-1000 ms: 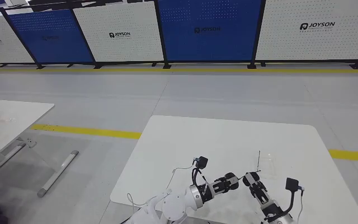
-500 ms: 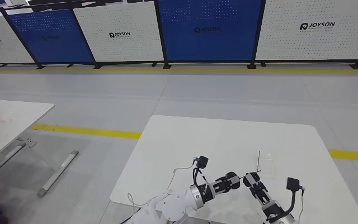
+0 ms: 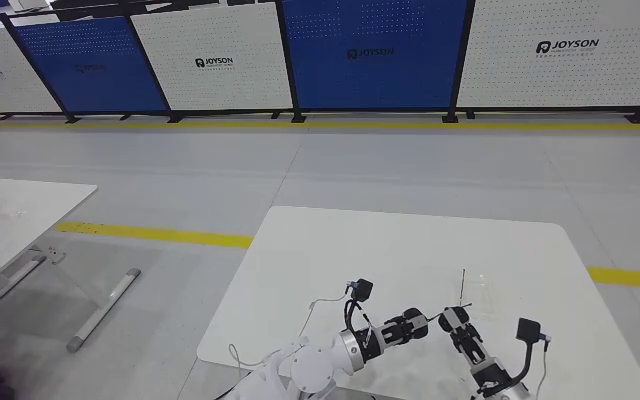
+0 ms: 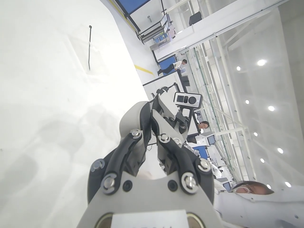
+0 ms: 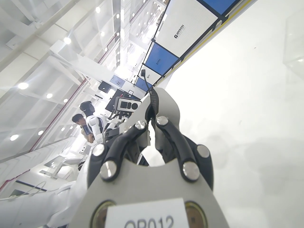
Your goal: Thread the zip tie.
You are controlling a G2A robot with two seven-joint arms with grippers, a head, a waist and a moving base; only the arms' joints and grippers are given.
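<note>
Now the right claw (image 5: 152,104) (pinching the zip tie (image 5: 147,83)) has edged off the closed left claw (image 4: 153,104).

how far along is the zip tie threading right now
Done: one zip tie is picked up, the right claw shut on it, head end sticking out. In hand: the left claw is shut, close by and facing it. Left: the head looks unthreaded, so the threading itself. A second zip tie lies on the table.

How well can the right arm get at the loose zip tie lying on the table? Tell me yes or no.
Probably not yet. The way to the loose zip tie over the table looks free, but the right gripper carries a second zip tie in shut jaws.
</note>
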